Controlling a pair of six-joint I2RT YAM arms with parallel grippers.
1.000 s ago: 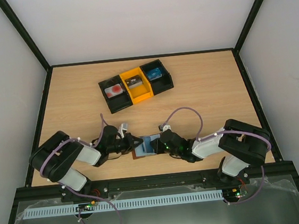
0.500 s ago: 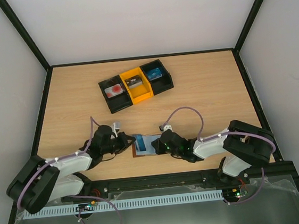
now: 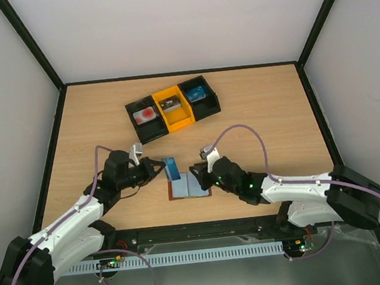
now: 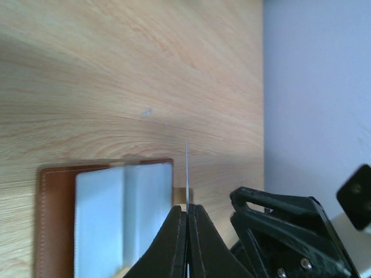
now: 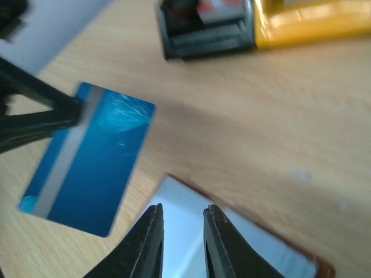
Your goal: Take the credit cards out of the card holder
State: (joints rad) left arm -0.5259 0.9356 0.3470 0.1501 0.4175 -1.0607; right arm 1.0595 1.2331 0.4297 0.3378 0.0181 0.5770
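The brown card holder (image 3: 189, 187) lies open on the table, its blue-grey pockets facing up (image 4: 110, 214). My left gripper (image 3: 161, 167) is shut on a blue credit card (image 3: 171, 167) with a grey stripe, held up over the holder's back left corner. The left wrist view shows that card edge-on (image 4: 187, 171) between the closed fingers (image 4: 188, 207). In the right wrist view its blue face (image 5: 87, 156) shows fully. My right gripper (image 3: 198, 171) hovers over the holder (image 5: 243, 249), its jaws (image 5: 182, 211) a little apart with nothing between them.
A three-part tray (image 3: 176, 120) stands further back: the left black part holds a whitish card with a red mark (image 3: 147, 113), the yellow part a dark card (image 3: 169, 104), the right black part a blue one (image 3: 198, 93). Black frame rails border the table.
The left gripper has pulled back to the left and up, drawing the blue card clear of the holder. The right gripper has opened slightly and has risen.
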